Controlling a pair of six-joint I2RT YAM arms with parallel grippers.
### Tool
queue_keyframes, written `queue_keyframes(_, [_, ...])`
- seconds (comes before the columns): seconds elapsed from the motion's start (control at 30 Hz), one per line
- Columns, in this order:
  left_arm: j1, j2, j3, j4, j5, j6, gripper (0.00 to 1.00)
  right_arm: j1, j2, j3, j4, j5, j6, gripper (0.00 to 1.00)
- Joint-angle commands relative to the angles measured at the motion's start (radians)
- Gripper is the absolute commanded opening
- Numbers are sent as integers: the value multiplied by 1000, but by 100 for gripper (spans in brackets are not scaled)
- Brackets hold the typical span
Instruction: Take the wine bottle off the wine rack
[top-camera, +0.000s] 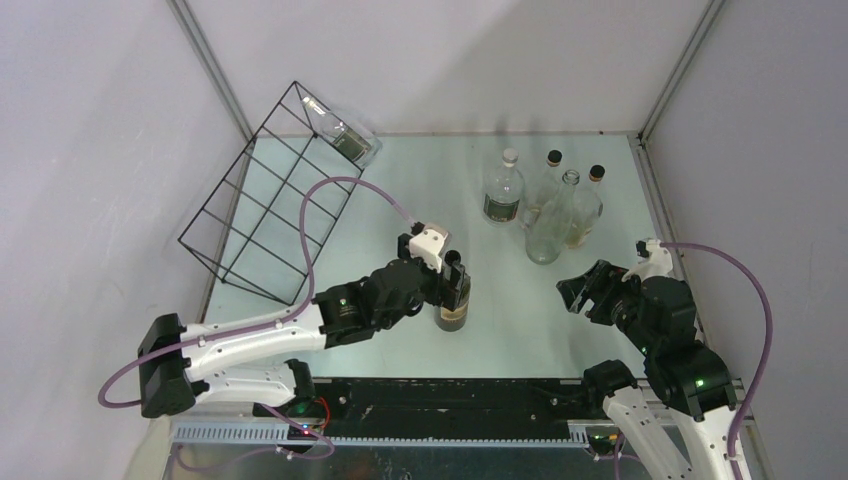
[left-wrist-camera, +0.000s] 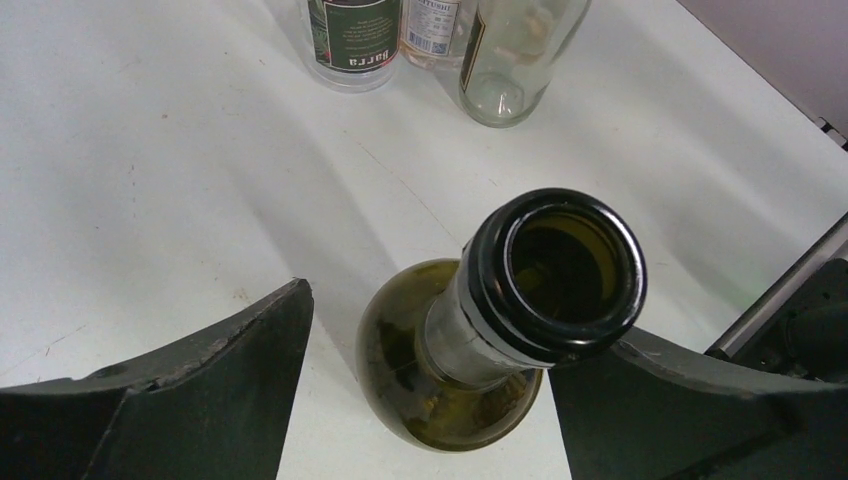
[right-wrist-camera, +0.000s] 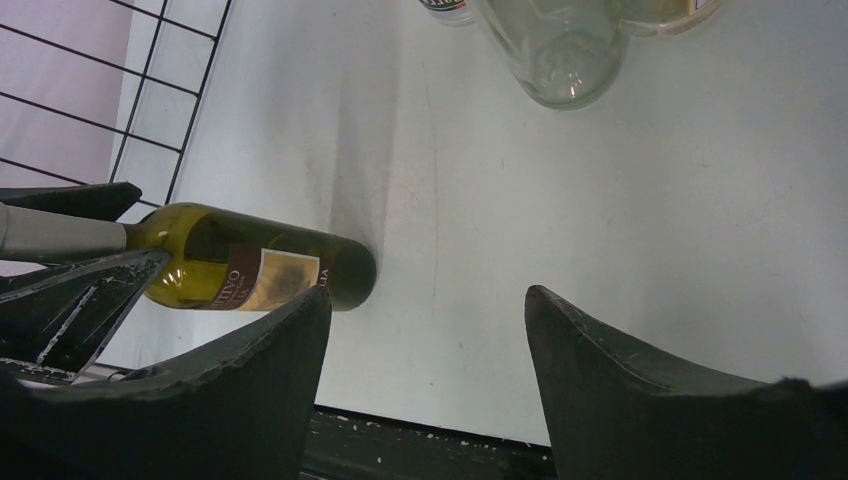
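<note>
At the far left the wine rack (top-camera: 270, 200) stood tilted in the corner, with a clear bottle (top-camera: 345, 140) lying at its top end. My left claw (top-camera: 450, 275) was spread wide about the neck of the green wine bottle (top-camera: 452, 312), which stood upright on the table (top-camera: 400, 200), well off the rack. One finger (left-wrist-camera: 200, 390) showed a gap beside the glass. I judged I should draw back level, never brushing the neck. Further right stood four bottles (top-camera: 545, 200). My right claw (top-camera: 585, 290) hung wide and empty.

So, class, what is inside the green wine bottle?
Inside the wine bottle: only dark green glass down the neck, no cork. Deeper is shadowed, so liquid cannot be told.
</note>
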Motion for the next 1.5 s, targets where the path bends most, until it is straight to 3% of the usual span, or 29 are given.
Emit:
queue_keyframes(0.0, [-4,-21,52,-6,-22,-26,91,-1,8,6,26,19,-8,75])
queue_keyframes(0.37, [-4,-34,278,-136,70,32,100,1,14,6,51,14,-15,77])
queue_keyframes(0.5, [32,-65,356,-201,75,53,100,4,13,6,103,-76,-58,79])
queue_keyframes(0.67, [310,-106,398,-311,293,-6,100,45,12,14,218,-138,-86,81])
queue_keyframes(0.77, [455,-139,388,-385,323,-1,100,117,53,36,275,-152,-83,83])
queue_keyframes(0.87, [539,-195,347,-427,350,22,100,266,94,57,350,-95,-93,83])
queue_keyframes(1.13, [723,-353,217,-534,356,72,99,796,335,126,514,353,-246,84])
queue_keyframes(1.2, [739,-382,192,-569,335,89,98,878,441,147,550,435,-304,84])
queue_keyframes(1.47, [744,-475,142,-646,255,149,98,911,647,169,693,518,-316,84])
